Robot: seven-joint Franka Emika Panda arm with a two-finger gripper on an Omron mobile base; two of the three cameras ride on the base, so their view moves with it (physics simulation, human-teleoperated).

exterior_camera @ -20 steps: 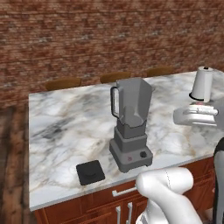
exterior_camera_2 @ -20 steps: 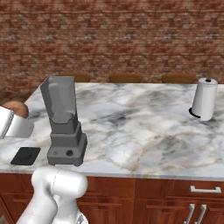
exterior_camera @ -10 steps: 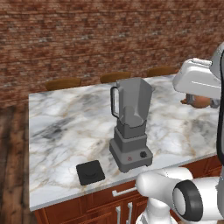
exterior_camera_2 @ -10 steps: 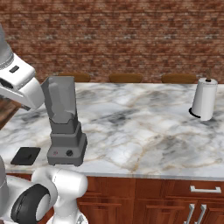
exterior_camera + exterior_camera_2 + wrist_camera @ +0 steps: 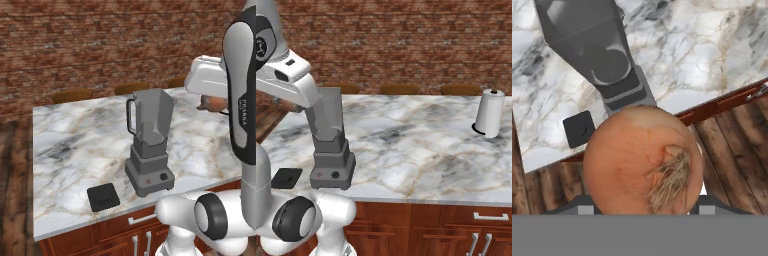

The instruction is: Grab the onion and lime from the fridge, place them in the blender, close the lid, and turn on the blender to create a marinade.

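- The onion (image 5: 643, 160) sits clamped between the gripper's two fingers, root tuft facing the hand camera; it is carried in the air, not resting on anything.
- In the left base view the onion (image 5: 214, 103) shows as an orange-brown patch under the white hand, to the right of the blender (image 5: 149, 142) and about level with the jar's upper part.
- The gripper (image 5: 643, 202) is closed on the onion; the fingertips are largely hidden behind it.
- Step in hand, as judged: carrying the onion to the jar. The lime is not yet dealt with.
- Next move, as judged: bring the hand over the open jar mouth, centre the onion above it, then release. The hand view looks down into the jar (image 5: 587, 35), which lies off toward the upper left, so the onion is not yet over the opening.
- The jar stands upright on its base, top open.
- The lid (image 5: 103, 197) lies flat on the marble counter (image 5: 75, 145), just beside the blender base, near the front edge; it does not block the jar.
- A paper-towel roll (image 5: 490, 113) stands well apart at the far right of the counter.
- Hazard, as judged: the jar's rim and side handle (image 5: 131, 116) are the nearest things to strike.
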